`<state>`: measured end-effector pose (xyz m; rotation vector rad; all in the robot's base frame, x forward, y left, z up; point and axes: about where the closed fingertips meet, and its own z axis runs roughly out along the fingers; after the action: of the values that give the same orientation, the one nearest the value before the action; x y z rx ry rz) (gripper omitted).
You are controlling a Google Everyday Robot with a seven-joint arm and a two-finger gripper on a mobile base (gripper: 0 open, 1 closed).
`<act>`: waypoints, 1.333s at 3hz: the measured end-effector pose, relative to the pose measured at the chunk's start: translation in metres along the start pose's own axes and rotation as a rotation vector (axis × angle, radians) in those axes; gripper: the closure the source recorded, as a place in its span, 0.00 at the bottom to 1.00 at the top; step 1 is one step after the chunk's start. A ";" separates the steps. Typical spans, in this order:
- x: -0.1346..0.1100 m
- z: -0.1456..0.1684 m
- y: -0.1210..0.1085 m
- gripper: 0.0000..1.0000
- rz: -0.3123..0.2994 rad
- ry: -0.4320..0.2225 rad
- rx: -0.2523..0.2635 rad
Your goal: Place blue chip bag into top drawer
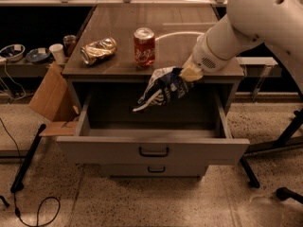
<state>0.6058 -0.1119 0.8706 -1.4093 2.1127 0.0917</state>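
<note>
End effector [186,74], one bag [163,88], above drawer [94,149]

Gripper [186,74] partly behind blue chip bag [163,87]

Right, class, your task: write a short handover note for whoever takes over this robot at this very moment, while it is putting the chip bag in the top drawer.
Gripper: shut on the chip bag, holding its upper right corner, just in front of the cabinet top.
Chip bag: in the air, hanging over the open top drawer.
Done: drawer pulled out, bag gripped and held over it.
Left: lower the bag into the drawer, let go, pull the arm away.
Leave alone: the red can standing and the crushed can lying on the cabinet top.
</note>
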 end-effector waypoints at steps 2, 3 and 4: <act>0.019 0.047 0.012 1.00 0.037 0.068 -0.124; 0.027 0.083 0.011 1.00 0.060 0.115 -0.176; 0.033 0.103 0.011 1.00 0.076 0.146 -0.206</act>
<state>0.6328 -0.0961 0.7665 -1.4924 2.3332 0.2501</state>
